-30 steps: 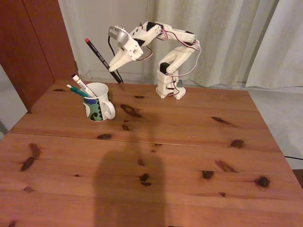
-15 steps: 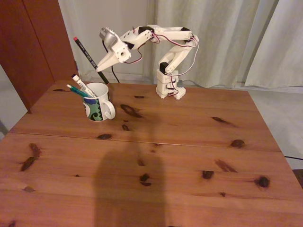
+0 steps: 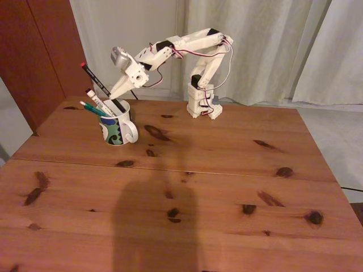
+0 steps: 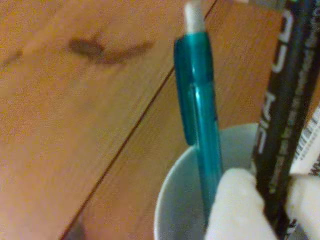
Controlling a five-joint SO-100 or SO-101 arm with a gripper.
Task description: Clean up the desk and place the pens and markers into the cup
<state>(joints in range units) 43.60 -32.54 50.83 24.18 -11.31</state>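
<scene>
The white cup (image 3: 116, 127) with a green-and-blue swirl stands at the back left of the desk (image 3: 215, 170). A teal pen (image 3: 92, 108) and a white marker (image 3: 97, 101) lean out of it to the left. My gripper (image 3: 115, 94) hovers just above the cup's mouth, shut on a black pen (image 3: 93, 77) with a red tip. The pen is tilted, and its lower end reaches the rim. In the wrist view the black pen (image 4: 285, 110) sits between my white fingertips (image 4: 235, 205), beside the teal pen (image 4: 200, 125), over the cup's rim (image 4: 167, 210).
The arm's base (image 3: 202, 106) stands at the back edge of the desk. Behind it hang pale curtains (image 3: 272, 45), with a dark wooden door (image 3: 39, 51) at the left. A shadow lies across the front middle of the tabletop.
The arm has stretched left and down, carrying the black pen from above the desk's back edge to the cup's mouth. The cup and the two sticks in it have not moved.
</scene>
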